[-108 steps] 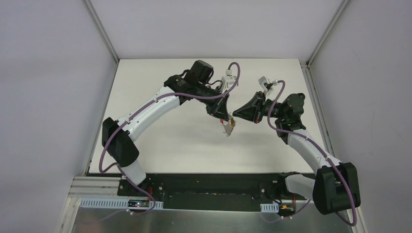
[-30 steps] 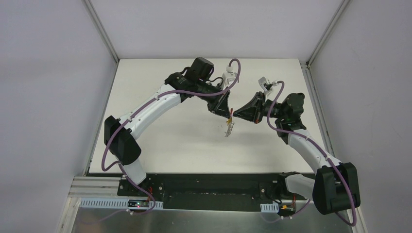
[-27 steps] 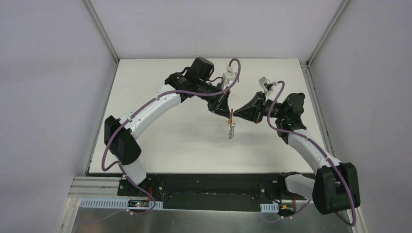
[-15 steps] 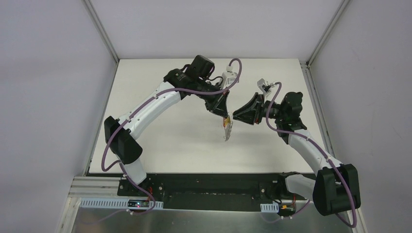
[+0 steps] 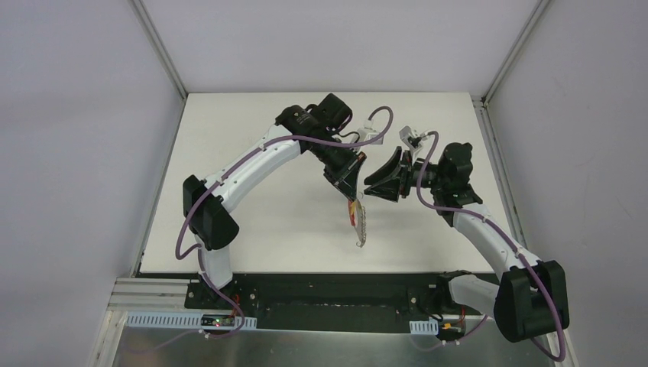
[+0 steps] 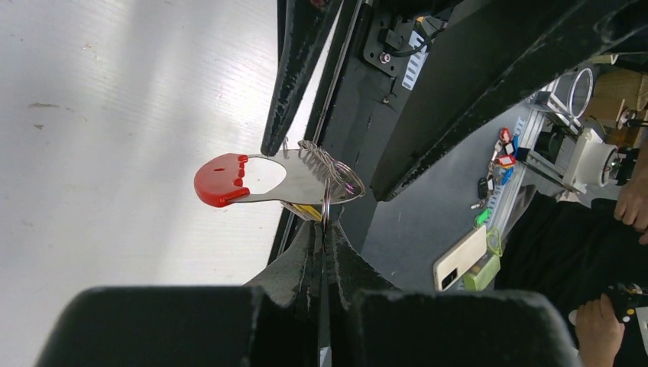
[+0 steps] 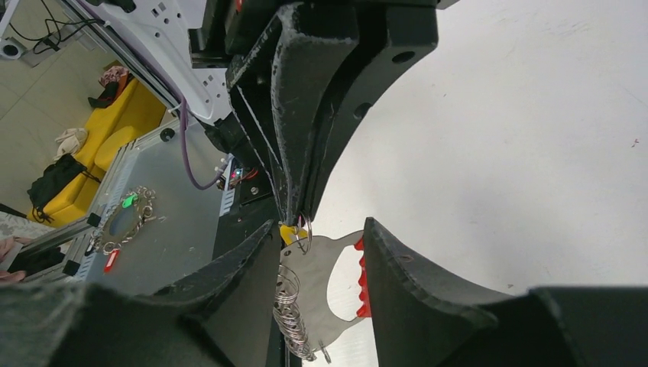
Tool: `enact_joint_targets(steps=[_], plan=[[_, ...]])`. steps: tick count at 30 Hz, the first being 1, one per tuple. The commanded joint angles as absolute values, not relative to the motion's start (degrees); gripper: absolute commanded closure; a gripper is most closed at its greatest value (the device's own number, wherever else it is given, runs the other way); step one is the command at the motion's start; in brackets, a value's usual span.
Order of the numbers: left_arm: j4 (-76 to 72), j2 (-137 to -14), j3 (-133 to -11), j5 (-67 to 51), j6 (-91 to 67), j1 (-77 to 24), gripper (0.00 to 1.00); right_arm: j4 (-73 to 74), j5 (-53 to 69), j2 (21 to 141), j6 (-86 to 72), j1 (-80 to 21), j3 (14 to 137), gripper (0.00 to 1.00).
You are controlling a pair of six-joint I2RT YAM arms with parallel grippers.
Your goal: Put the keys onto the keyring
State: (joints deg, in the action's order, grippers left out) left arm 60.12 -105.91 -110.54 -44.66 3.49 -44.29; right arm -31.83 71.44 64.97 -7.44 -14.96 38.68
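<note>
Left gripper (image 6: 324, 229) pinched shut on keyring (image 6: 309, 183), dangling it mid-frame, presumably so right gripper (image 7: 321, 229), fingers (image 7: 401, 287) spread, can straddle it.

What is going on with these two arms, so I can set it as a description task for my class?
The left gripper is shut on the small ring of the keyring, which carries a flat silver tab with a red end and a coiled spring, and holds it up over the white table. The key, seen by its yellow-orange head, sits right beside that ring; whether it is threaded on cannot be told. The right gripper is open and holds nothing, close by.
</note>
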Motion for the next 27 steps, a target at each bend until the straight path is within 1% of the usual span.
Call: enact_joint_targets(steps=[1,7,10,13,19,26,27], plan=[[61.01,-105.45,-113.49,-46.11,1.13,-44.89,1.0,-35.73,74.19,64.65,-8.04,-16.12,39.74,0.55],[59.86,-106.12,-114.22,-46.72,0.4,-44.91,1.0,-35.78,74.51,66.03,-7.91,-16.89,39.58,0.58],[59.65,-106.25,-114.26,-46.87,0.42,-44.91,1.0,-35.77,74.54,66.57,-7.89,-17.21,39.69,0.61],[59.69,-106.37,-114.17,-46.91,0.52,-44.9,1.0,-35.73,74.62,66.75,-7.82,-17.54,39.76,0.69],[59.74,-106.12,-114.17,-46.55,0.79,-44.91,1.0,-35.19,74.84,67.14,-7.35,-17.87,39.79,0.76],[59.81,-105.89,-114.0,-46.21,1.16,-44.88,1.0,-33.9,75.23,67.28,-6.45,-18.2,40.2,0.9],[59.9,-105.91,-114.04,-46.13,1.22,-44.91,1.0,-33.77,75.23,67.24,-6.35,-18.21,40.18,0.94]])
